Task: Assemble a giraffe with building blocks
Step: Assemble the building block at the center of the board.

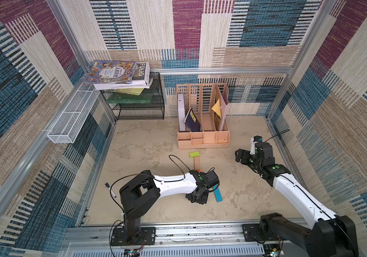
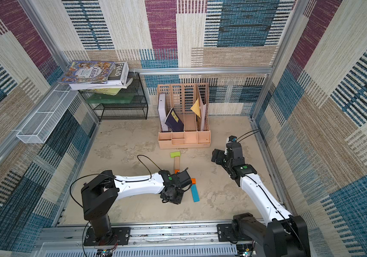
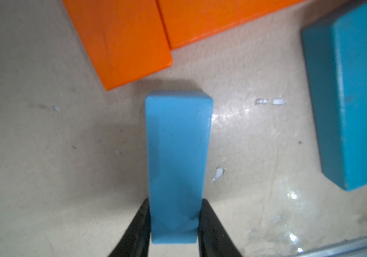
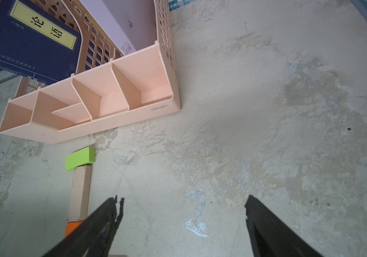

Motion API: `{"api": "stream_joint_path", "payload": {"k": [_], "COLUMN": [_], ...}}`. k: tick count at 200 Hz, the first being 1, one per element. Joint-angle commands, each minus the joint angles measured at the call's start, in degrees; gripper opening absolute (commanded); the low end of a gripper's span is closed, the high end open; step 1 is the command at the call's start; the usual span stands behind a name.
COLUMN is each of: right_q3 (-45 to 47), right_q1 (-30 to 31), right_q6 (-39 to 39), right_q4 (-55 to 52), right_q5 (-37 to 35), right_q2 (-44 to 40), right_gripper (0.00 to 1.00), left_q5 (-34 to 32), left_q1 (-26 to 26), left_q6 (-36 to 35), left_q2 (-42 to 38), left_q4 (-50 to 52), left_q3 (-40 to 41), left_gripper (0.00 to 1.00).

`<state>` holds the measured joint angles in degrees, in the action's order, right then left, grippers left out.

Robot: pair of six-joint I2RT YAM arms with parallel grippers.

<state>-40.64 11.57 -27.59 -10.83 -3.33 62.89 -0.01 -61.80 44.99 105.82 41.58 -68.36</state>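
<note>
Giraffe pieces (image 2: 176, 163) lay about the middle of the table (image 1: 144, 144), strung from near to far. Nearest, the left hand (image 3: 174, 222) was clamped narrowly on a light blue rectangular block (image 3: 178, 155), whose free end sat just short of an orange flat block (image 3: 122, 40), apart from it. A second orange block (image 3: 211, 17) touched that one along an edge. Just beside the hand, toward the right edge, a second blue block (image 1: 217, 194) lay flat at an angle. Beyond the orange pair a tan wooden block (image 1: 196, 163) ran toward the far edge, its far end touching a short lime-green block (image 1: 194, 154). The right hand (image 4: 182, 204) hung over bare table nearer the right edge, jaws wide and empty. A peach plastic desk organiser (image 1: 203, 142) stood by the far edge.
</note>
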Motion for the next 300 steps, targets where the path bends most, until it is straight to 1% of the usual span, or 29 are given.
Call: {"api": "stream_joint_path", "payload": {"k": [1,164,222,259,273,283,300], "right_q3": [0.1,0.1,0.1,0.1,0.1,0.1,0.1], "right_q1": [0.0,0.1,0.0,0.0,0.0,0.0,0.0], "right_q6": [-0.4,-0.4,-0.4,-0.3,-0.3,-0.3,-0.2], "right_q4": [1.6,1.9,2.0,2.0,2.0,2.0,2.0], "right_q5": [0.4,0.7,1.0,1.1,1.1,0.9,0.5], "right_q2": [0.1,0.3,0.8,0.9,1.0,0.9,1.3], "right_gripper": [0.93,0.93,0.92,0.92,0.92,0.92,0.92], "left_q5": [0.2,-0.7,-0.1,-0.5,-1.3,-2.2,-6.3], "left_q1": [0.4,0.9,0.9,0.6,0.2,0.0,-0.6], "left_q6": [0.1,1.4,0.9,0.6,0.7,0.8,-0.4], "left_q2": [0.2,0.0,0.1,-1.3,-2.9,-4.5,-7.6], "left_q4": [0.1,-0.1,-0.4,-0.3,-0.2,0.3,3.3], "left_q3": [0.0,0.5,0.5,0.3,0.0,-0.6,-3.0], "left_gripper": [0.36,0.38,0.46,0.57,0.60,0.61,0.61]}}
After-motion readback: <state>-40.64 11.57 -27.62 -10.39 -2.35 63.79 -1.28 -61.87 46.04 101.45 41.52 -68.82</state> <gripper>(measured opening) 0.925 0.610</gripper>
